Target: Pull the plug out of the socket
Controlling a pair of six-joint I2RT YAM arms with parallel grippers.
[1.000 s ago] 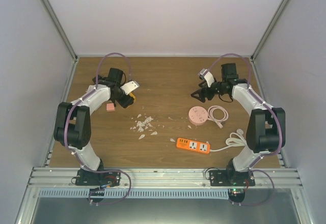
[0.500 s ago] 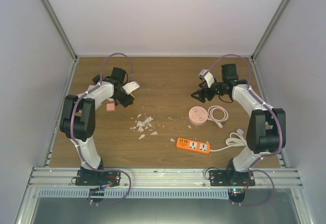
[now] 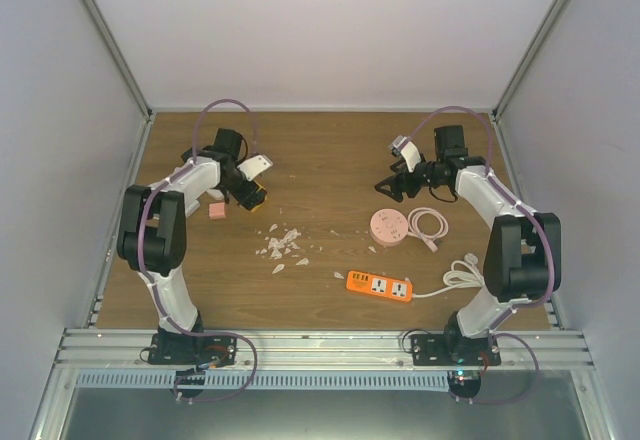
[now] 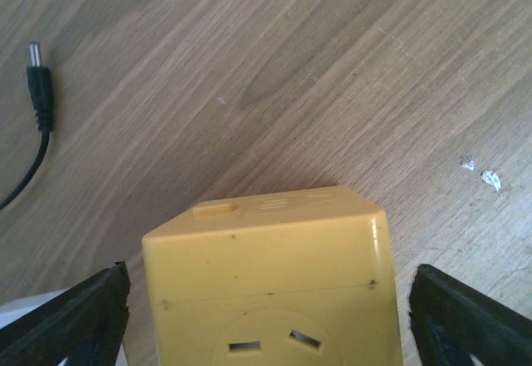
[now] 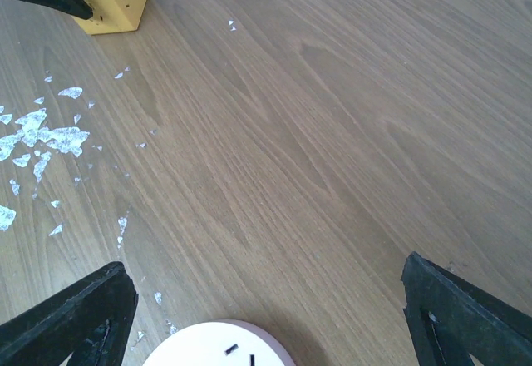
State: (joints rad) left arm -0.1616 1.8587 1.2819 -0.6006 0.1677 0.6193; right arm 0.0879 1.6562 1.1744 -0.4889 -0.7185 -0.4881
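Both arms reach forward, left gripper [image 4: 270, 276] and right gripper [image 5: 264, 264] spread wide.

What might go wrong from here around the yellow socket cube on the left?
The yellow plastic socket cube stands ungripped between the fingers of the open left claw, so a sideways swing might knock or tip it. The black barrel plug on its thin cable lies nearby and could get dragged along.

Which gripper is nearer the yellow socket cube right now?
Left. The left gripper straddles the yellow socket cube; the right gripper is across the table, near the pink round socket.
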